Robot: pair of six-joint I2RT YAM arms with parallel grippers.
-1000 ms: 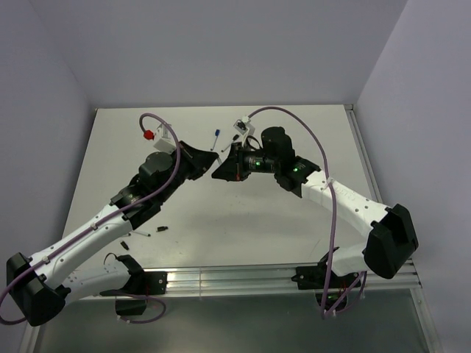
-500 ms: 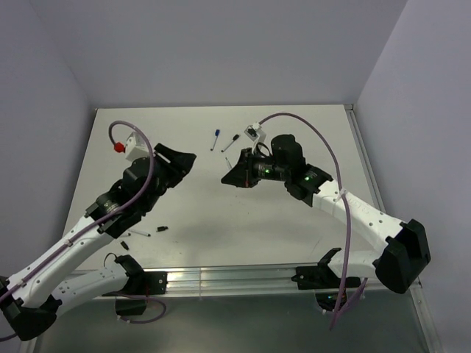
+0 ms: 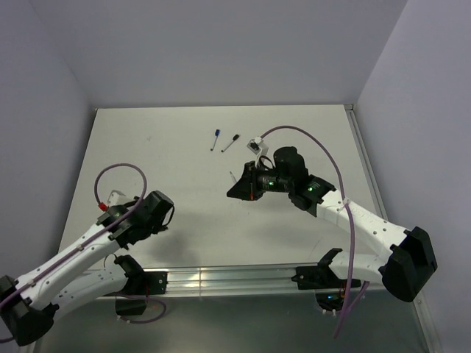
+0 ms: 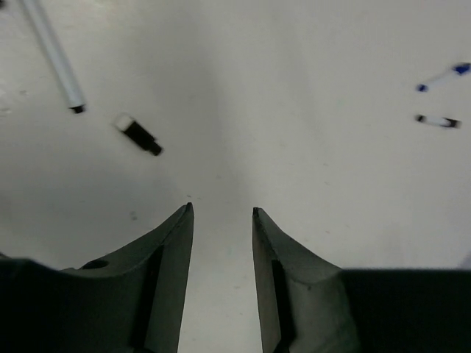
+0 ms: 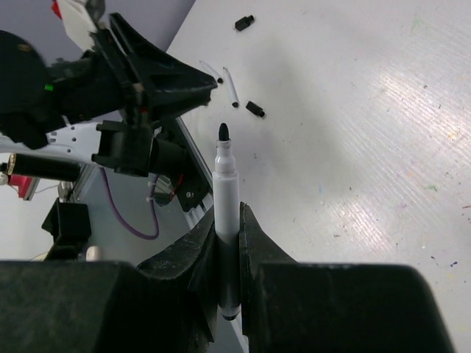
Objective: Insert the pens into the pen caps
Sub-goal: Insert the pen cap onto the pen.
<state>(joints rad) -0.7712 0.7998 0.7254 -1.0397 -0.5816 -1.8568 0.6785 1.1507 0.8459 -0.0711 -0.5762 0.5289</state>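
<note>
My right gripper (image 5: 227, 220) is shut on a white pen (image 5: 226, 193) that stands upright between its jaws, its bare black tip upward. From above, this gripper (image 3: 234, 191) hovers over the table's middle. My left gripper (image 4: 221, 212) is open and holds nothing, low over the near-left of the table (image 3: 158, 210). Ahead of it to the left lie a white pen (image 4: 55, 57) and a short black pen cap (image 4: 138, 135). At the far middle lie a blue-capped pen (image 3: 215, 140) and a black-capped pen (image 3: 232, 141). In the right wrist view, one more black cap lies near the left gripper (image 5: 173, 82).
The white table (image 3: 294, 132) is ringed by grey walls. An aluminium rail (image 3: 228, 278) with the arm bases runs along its near edge. Purple cables loop over both arms.
The left arm has pulled back from the middle to the near left, and its jaws, shut before, now stand open. The right gripper has drifted slightly nearer with its pen.
</note>
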